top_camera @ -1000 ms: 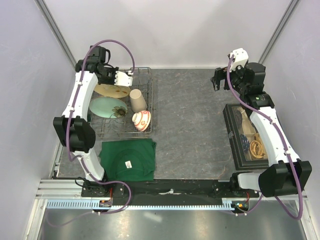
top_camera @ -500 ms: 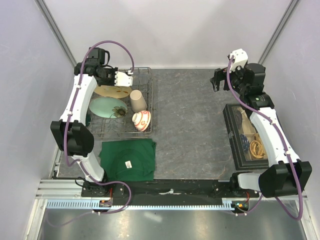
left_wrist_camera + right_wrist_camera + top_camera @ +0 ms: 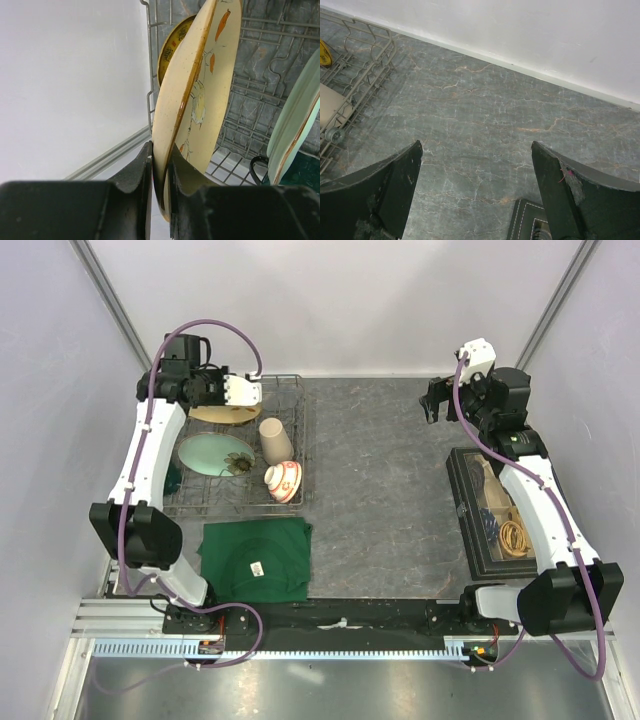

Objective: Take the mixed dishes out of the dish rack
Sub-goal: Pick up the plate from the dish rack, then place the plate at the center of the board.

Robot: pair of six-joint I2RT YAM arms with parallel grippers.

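Observation:
The grey wire dish rack [image 3: 297,410] stands at the back left. My left gripper [image 3: 243,391] is shut on the rim of the cream floral plate [image 3: 222,416] at the rack's back end; in the left wrist view both fingers [image 3: 142,165] pinch the plate's edge [image 3: 200,95]. Behind it stands the yellow-and-dark patterned plate [image 3: 172,42]. The pale teal plate [image 3: 213,453], tall beige cup [image 3: 275,440] and red-and-white bowl [image 3: 283,480] are in the rack. The dark green mug [image 3: 295,170] sits beside the teal plate [image 3: 292,120]. My right gripper [image 3: 437,400] is open and empty over bare table [image 3: 477,145].
A dark green folded cloth [image 3: 255,558] lies in front of the rack. A black compartment box [image 3: 498,515] with small items is at the right. White walls close the back and sides. The rack's corner [image 3: 360,65] shows in the right wrist view.
My left arm has moved up a little with the cream floral plate, which now stands more on edge and shows less face. The right arm has not moved.

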